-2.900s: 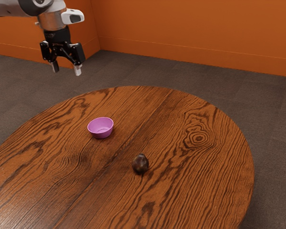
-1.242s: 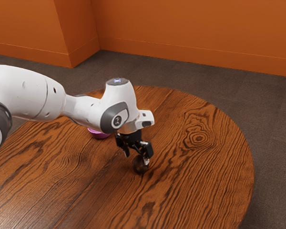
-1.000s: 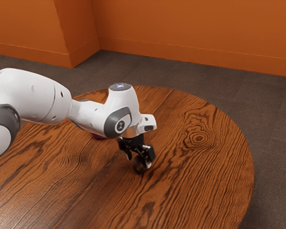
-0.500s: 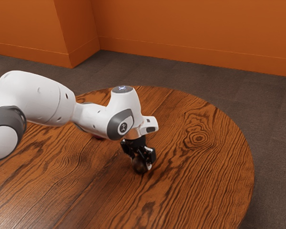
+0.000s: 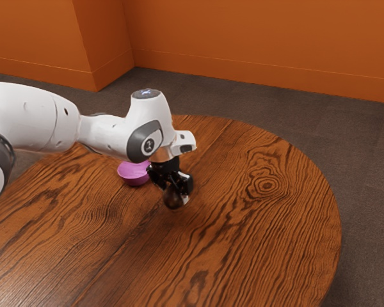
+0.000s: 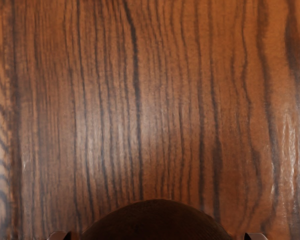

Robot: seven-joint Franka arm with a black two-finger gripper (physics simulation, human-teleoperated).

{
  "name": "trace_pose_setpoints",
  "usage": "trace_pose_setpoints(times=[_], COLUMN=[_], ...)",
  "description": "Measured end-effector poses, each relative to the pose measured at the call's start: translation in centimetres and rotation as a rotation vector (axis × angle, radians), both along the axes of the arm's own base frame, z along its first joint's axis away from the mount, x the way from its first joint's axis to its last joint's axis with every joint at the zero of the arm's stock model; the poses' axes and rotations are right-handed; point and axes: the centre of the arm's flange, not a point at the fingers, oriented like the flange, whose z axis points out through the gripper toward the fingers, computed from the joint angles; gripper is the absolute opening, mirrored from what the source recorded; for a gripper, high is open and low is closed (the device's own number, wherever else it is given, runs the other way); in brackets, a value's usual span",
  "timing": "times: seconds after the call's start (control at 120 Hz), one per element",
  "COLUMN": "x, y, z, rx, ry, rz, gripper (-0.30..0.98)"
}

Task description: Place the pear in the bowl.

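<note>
The dark pear [image 5: 173,197] is off the desk [image 5: 269,224], gripped between the jaws, which are closed on it from two sides. In the wrist view its rounded top bulges between the tips. Near it, toward the exterior view's left, the pink bowl [image 5: 134,174] sits upright on the desk, partly behind the jaws. The white arm [image 5: 105,133] reaches in from the exterior view's left. Beyond the round wooden desk are grey floor [image 5: 243,99] and an orange wall [image 5: 262,38].

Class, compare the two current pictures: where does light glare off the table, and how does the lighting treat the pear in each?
Wrist view: a soft pale sheen on the table, with streaky glints elsewhere; the pear looks almost black. Exterior view: the pear is dark brown, far duller than the pink bowl or the white arm.
</note>
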Motion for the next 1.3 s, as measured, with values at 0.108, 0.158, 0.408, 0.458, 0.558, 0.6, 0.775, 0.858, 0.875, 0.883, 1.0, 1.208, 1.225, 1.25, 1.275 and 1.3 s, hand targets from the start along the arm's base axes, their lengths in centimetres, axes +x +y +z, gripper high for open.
trace_pose_setpoints(times=[0.108,0.158,0.408,0.458,0.558,0.6,0.775,0.858,0.875,0.883,1.0,1.208,1.225,1.25,1.275,1.3], x=[1.9,2.8,6.9,7.8,9.2,9.5,10.6,11.4,11.5,11.5,11.6,11.5,11.5,11.5,11.5,11.5], y=[5.0,8.1,18.3,19.1,19.8,19.8,20.4,19.7,19.7,19.6,19.6,19.7,19.7,19.6,19.5,19.5], z=[2.7,3.1,3.4,3.0,2.5,2.4,1.1,1.2,1.2,1.2,1.4,1.7,1.8,1.9,2.0,2.2], rx=[0.026,0.039,0.076,0.059,0.051,0.053,0.06,0.052,0.051,0.051,0.047,0.047,0.047,0.048,0.05,0.053], ry=[-0.006,0.011,0.104,0.117,0.132,0.139,0.153,0.14,0.139,0.138,0.136,0.137,0.136,0.135,0.135,0.133], rz=[0.041,0.069,0.113,0.101,0.076,0.065,0.034,0.011,0.007,0.005,-0.009,-0.028,-0.029,-0.032,-0.035,-0.038], gripper=[0.33,0.33,0.32,0.32,0.31,0.31,0.32,0.32,0.33,0.33,0.45,0.58,0.59,0.6,0.61,0.61])
